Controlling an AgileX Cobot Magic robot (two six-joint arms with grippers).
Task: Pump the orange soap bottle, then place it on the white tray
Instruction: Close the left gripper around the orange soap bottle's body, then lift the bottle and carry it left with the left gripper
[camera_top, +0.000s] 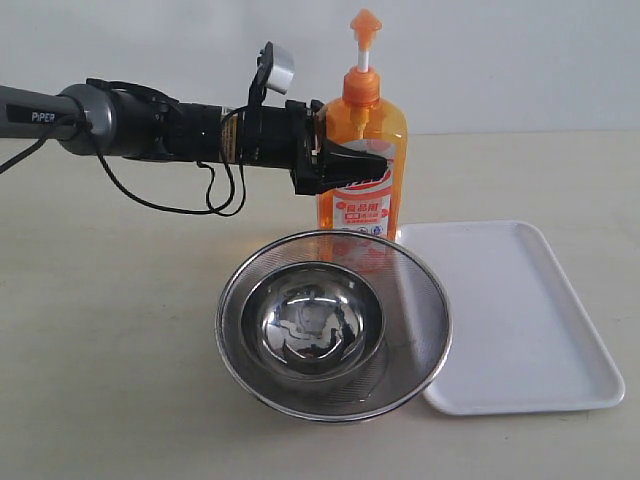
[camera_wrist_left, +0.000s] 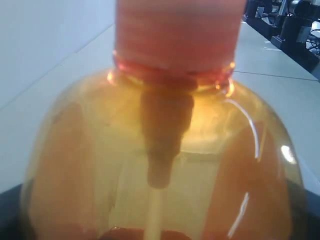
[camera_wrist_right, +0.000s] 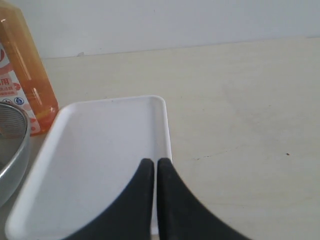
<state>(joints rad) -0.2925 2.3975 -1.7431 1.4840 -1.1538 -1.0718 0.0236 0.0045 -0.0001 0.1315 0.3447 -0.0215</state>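
- The tall, translucent, flat-sided orange soap bottle (camera_top: 372, 140) stands upright at the back of the pale table (camera_top: 120, 350), before a plain light wall (camera_top: 500, 60); its orange pump head (camera_top: 365, 25) sits raised on a white stem (camera_top: 364, 58); a white, red and blue label (camera_top: 365, 205) faces the exterior camera.
- The left gripper (camera_top: 345, 165) comes in level from the left and is clamped on the bottle's upper body, just under the shoulder; one black finger (camera_top: 355, 160) crosses the front of the bottle over the top part of the label; in the left wrist view the amber shoulder and ribbed collar fill the frame, with dark jaw edges at the lower corners.
- A round steel mesh strainer (camera_top: 420, 300) lies in front of the bottle, with a polished steel bowl (camera_top: 312, 325) inside it; the strainer's rim hides the bottle's base, so whether the base rests on the table I cannot tell.
- The flat rectangular white tray (camera_top: 510, 320), plastic with rounded corners and a low rim, lies to the right of the strainer, touching or just under its edge; it carries nothing; the bottle is off the tray, just beside its far left corner.
- The right gripper (camera_wrist_right: 155, 167) shows only in the right wrist view; its two black fingers are pressed together and grasp nothing; the tips lie over the tray just inside one long rim; whether they touch it I cannot tell.
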